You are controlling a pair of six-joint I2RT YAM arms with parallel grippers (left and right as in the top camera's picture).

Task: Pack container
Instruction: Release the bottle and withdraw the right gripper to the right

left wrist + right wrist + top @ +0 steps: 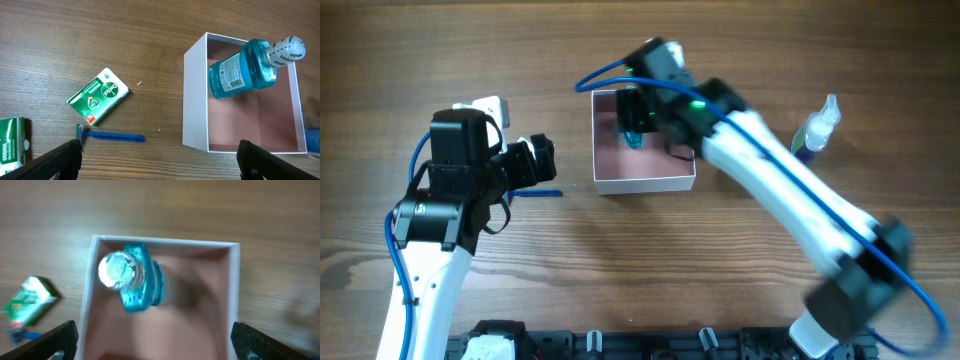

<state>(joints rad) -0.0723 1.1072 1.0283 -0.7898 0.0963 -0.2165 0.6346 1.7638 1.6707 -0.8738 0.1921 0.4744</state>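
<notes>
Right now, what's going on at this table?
Two arms are packing a box. The right gripper hangs open over the box. A blue mouthwash bottle is inside it, not gripped. The left gripper is open too, holding nothing, above the table beside the box. A green soap pack, a blue razor and a spray bottle are on the table outside the box.

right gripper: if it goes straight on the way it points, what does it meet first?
Probably the white cap of the mouthwash bottle, slightly left of centre between the open jaws; otherwise the pink floor of the container. Depth unclear.
</notes>
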